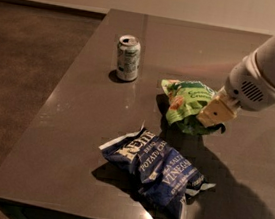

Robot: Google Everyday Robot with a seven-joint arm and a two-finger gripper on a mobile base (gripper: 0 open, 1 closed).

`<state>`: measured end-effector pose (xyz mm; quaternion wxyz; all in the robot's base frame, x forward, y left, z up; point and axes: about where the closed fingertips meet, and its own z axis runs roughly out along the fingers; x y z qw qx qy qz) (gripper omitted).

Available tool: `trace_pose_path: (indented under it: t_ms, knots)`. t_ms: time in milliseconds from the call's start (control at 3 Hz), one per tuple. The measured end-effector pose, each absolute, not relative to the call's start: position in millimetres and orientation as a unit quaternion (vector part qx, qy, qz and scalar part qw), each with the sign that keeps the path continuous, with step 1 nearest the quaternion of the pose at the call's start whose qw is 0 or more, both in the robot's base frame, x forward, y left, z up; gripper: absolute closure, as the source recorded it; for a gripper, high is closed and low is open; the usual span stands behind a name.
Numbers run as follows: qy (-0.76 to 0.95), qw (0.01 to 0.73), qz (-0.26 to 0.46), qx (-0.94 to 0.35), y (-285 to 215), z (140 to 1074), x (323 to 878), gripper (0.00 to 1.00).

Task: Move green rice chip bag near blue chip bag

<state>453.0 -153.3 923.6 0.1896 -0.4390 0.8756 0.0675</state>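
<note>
My gripper (216,117) is opening at the right end of the green rice chip bag (186,100), which sticks out toward nine o'clock from my fingers, over the dark table (75,123). The blue chip bag (157,172) lies crumpled at seven o'clock from it, near but not touching. A green-and-silver can (127,57) stands upright at ten o'clock, well apart.

The white arm (274,64) slants down from the upper right toward the left. Its claw (210,121) hangs low over the table (75,123), right of centre, tan fingers (218,112) opening at the green bag's (186,100) right end.
</note>
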Motion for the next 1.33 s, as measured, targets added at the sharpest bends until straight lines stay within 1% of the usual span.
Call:
trace_pose_path:
  t_ms: [667,1000,1333]
  knots:
    - [0.875,0.193,0.065,-0.44,-152.5,927.2,451.0,0.13]
    - [0.875,0.194,0.063,-0.44,-152.1,928.8,450.2,0.0]
    - [0.874,0.194,0.063,-0.44,-152.1,928.8,450.2,0.0]
